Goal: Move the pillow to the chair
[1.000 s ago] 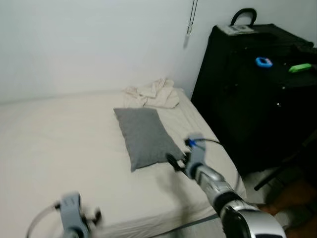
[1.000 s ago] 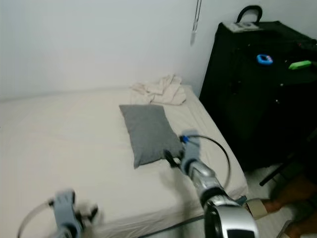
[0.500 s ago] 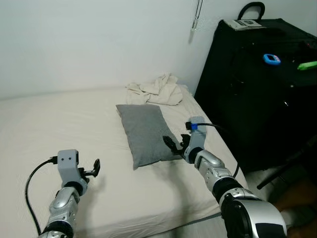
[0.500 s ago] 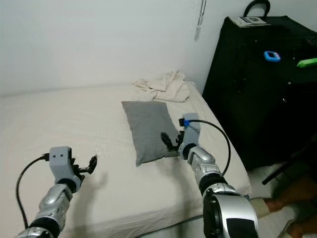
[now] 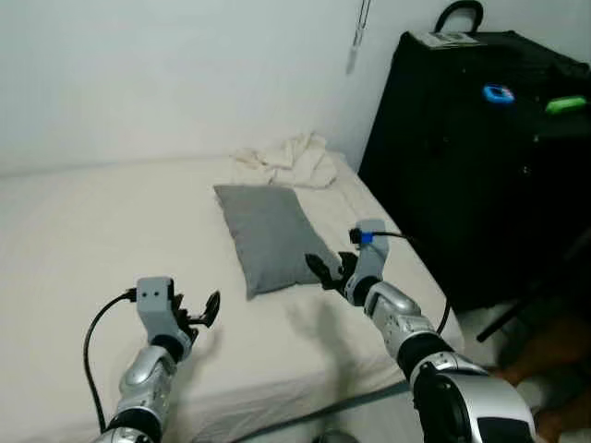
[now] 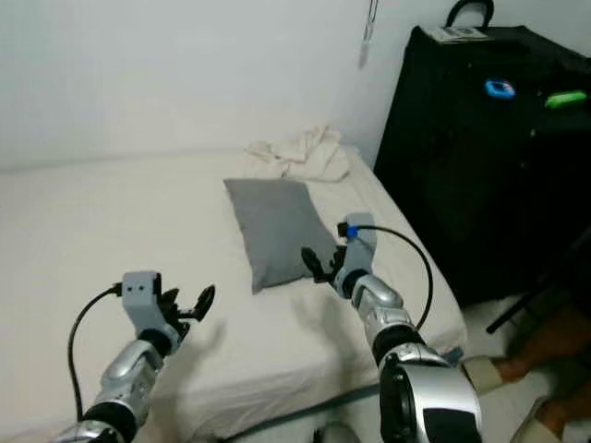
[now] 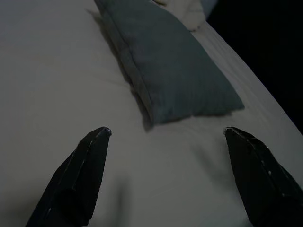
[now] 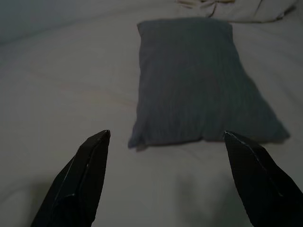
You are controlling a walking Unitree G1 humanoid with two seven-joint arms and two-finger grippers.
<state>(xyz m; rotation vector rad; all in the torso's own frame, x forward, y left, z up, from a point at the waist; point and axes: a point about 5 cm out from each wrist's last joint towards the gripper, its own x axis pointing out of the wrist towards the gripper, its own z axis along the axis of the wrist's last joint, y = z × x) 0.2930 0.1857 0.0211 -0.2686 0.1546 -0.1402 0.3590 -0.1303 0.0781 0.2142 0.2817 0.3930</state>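
Observation:
A grey pillow [image 5: 268, 235] lies flat on the cream bed [image 5: 83, 240], toward its right side. My right gripper [image 5: 325, 273] hovers open at the pillow's near right corner, fingers spread, nothing held. My left gripper [image 5: 197, 314] is raised over the bed's near part, well short of the pillow, and is open too. Both wrist views look along spread fingers at the pillow [image 7: 170, 80] [image 8: 199, 80]. A dark chair leg [image 5: 531, 295] shows at the far right by the floor.
A tall black cabinet [image 5: 471, 157] stands right of the bed, with a blue item [image 5: 498, 93] and a green item [image 5: 565, 104] on it. Crumpled cream cloth [image 5: 282, 159] lies at the bed's head. A person's feet [image 6: 545, 369] are at the lower right.
The left arm has risen and reached forward over the bed. The right gripper has stayed at the pillow's near corner. The camera has shifted a little.

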